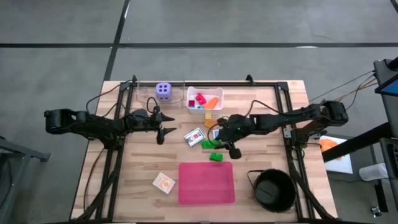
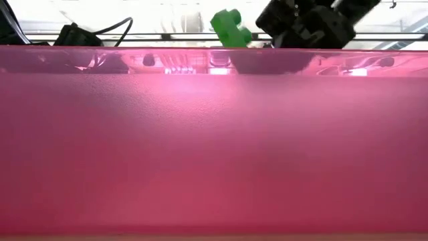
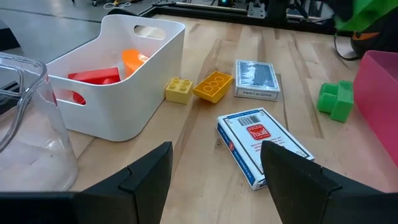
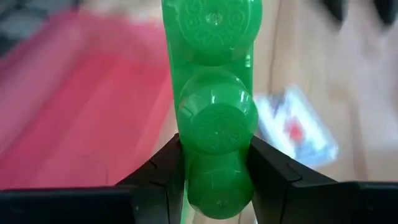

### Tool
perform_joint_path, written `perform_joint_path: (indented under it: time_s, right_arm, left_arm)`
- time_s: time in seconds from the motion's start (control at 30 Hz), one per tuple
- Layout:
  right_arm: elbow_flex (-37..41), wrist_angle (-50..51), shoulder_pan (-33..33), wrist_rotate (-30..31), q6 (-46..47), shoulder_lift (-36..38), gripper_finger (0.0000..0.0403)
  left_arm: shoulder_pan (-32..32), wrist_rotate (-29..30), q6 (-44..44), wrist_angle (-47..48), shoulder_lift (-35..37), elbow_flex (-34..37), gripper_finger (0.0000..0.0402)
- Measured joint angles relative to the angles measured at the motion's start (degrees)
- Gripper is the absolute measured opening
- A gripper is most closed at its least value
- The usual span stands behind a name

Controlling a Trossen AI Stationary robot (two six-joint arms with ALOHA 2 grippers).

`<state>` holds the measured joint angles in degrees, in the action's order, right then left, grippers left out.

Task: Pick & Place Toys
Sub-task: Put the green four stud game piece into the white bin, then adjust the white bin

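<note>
Clearly the right pincer (image 4: 214, 168) is clenched on a green block (image 4: 214, 93), its two dark fingers pressing the block's sides low down while most of the block stands free above them. That is the main risk, as I judge it: with the hold so near one end, a quick swing or a knock could twist the block loose and drop it on the desk (image 1: 261, 99) rather than where it is meant to go. From the table-level camera the block (image 2: 231, 28) hangs just above the far edge of the pink mat (image 2: 214, 147), so a low carry could catch that edge.

Beside the right pincer (image 1: 231, 149) a second green block (image 1: 216, 157) lies just off the mat's (image 1: 206, 182) top edge; it could be nudged on a descent. A white card (image 1: 194, 136) lies close by, and a blue card (image 3: 257, 79), a yellow block (image 3: 178, 90) and an orange block (image 3: 212, 86) sit between it and the white tub (image 1: 204, 99), which already holds red and orange pieces.

The left pincer (image 1: 166, 122) waits released, well left of the cards. Farther off stand the purple die (image 1: 163, 91), an orange card (image 1: 164, 182) and a black pot (image 1: 273, 190).
</note>
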<state>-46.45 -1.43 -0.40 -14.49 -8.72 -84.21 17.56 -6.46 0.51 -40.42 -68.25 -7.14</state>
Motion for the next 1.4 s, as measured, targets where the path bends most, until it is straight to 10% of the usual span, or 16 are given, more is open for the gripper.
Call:
perform_joint_path:
  time_s: [0.37,0.93,1.4]
  right_arm:
    - [8.3,-26.4,-7.8,6.2,-0.7,-4.2,0.0127]
    - [-5.5,-3.8,-24.6,7.0,-5.1,-7.2,0.0127]
    - [-15.0,5.2,-27.7,7.2,-6.1,-15.9,0.0278]
  left_arm:
    - [0.0,-0.1,0.1,-0.1,0.0,0.0,0.0246]
    - [0.0,-0.1,0.4,0.0,0.0,0.0,0.0246]
    - [0.0,-0.1,0.4,0.0,0.0,0.0,0.0245]
